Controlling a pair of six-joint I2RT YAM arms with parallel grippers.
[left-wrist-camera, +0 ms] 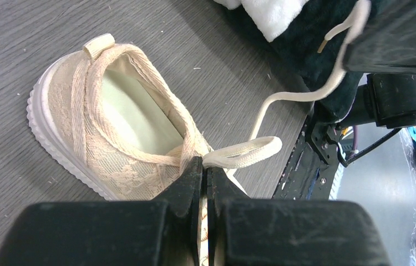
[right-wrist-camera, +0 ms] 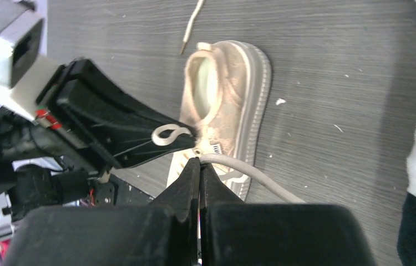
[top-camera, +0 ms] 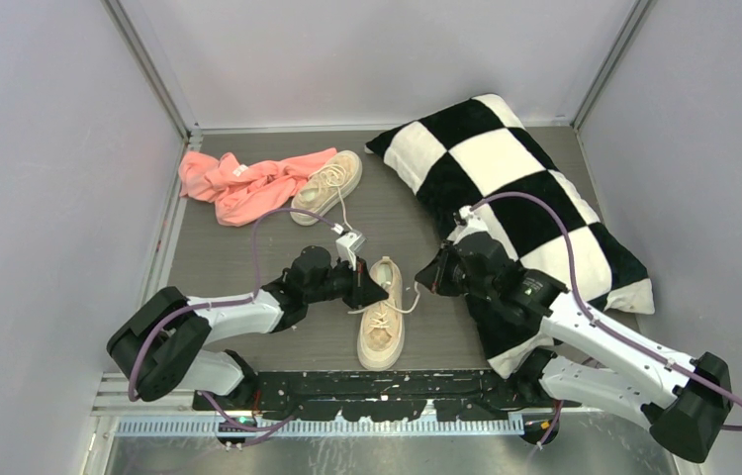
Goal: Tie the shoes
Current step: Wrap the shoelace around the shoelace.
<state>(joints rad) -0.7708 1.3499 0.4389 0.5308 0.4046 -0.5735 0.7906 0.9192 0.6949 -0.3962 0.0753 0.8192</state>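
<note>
L pincer point(left-wrist-camera: 206, 166) clamped on lace point(left-wrist-camera: 244, 152) at near shoe point(top-camera: 383, 332), mid tabletop point(top-camera: 209, 257). R pincer point(right-wrist-camera: 197, 163) together, pinching same lace further out; far shoe point(top-camera: 327, 186) at back, touching pink cloth point(top-camera: 243, 188).

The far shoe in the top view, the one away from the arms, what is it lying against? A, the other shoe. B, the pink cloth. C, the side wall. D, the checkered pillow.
B: the far shoe lies with its side against the pink cloth, clear of the checkered pillow and well apart from the near shoe.
</note>
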